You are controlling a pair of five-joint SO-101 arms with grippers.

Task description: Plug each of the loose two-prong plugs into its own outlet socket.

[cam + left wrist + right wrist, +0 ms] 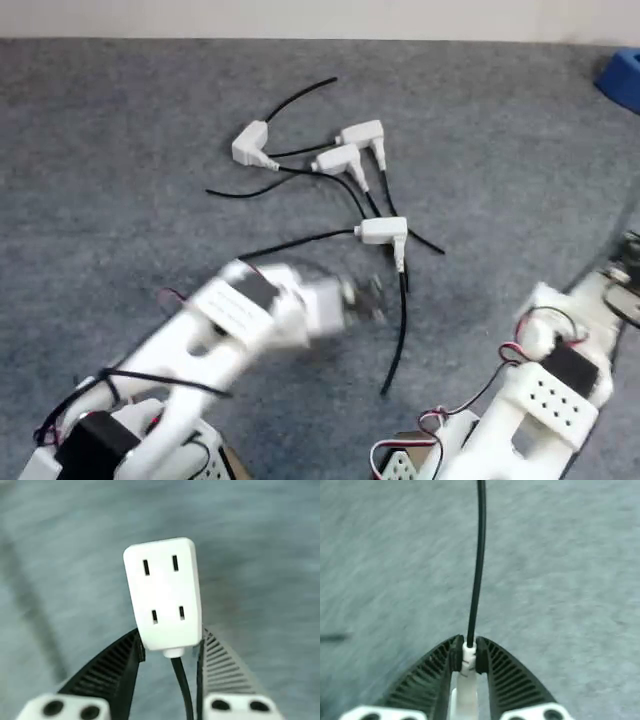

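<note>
We are holding outlet socket (162,592) in left gripper (170,645), jaws narrow, pinching its cord end. Right gripper (468,649) is clamping white plug (466,662) between jaws, black cord (479,555) running ahead.

Grey, carpet-like worktop (120,150) pretty much everywhere. A pale wall strip (300,18) runs along its far edge, with a blue object (622,78) near that wall, at the corner.

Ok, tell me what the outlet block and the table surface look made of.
Outlet block: likely hard white moulded plastic, smooth with a slight sheen and crisp slots. Table surface: looks like grey felt or low-pile carpet, matte and mottled; the exact textile can't be told.
</note>
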